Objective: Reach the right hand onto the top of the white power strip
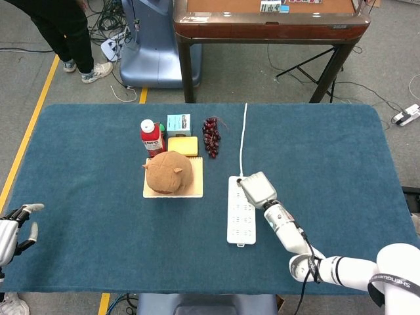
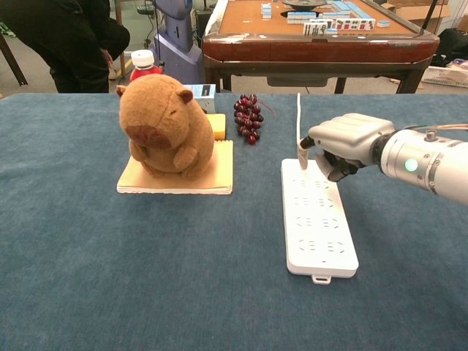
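Right hand at the cord end of the white power strip on the blue desk.

At the far left edge the left hand point(image 1: 14, 226) hangs with fingers spread, holding nothing. A plush capybara point(image 2: 165, 124) sits on a tan board point(image 2: 175, 179), with a red bottle point(image 1: 151, 137) and grapes point(image 2: 248, 117) behind. The white power strip point(image 2: 316, 219) lies flat right of the board. The right hand point(image 2: 344, 142), fingers curled in around nothing, has one fingertip point(image 2: 303, 156) pointing down onto the strip's far end.
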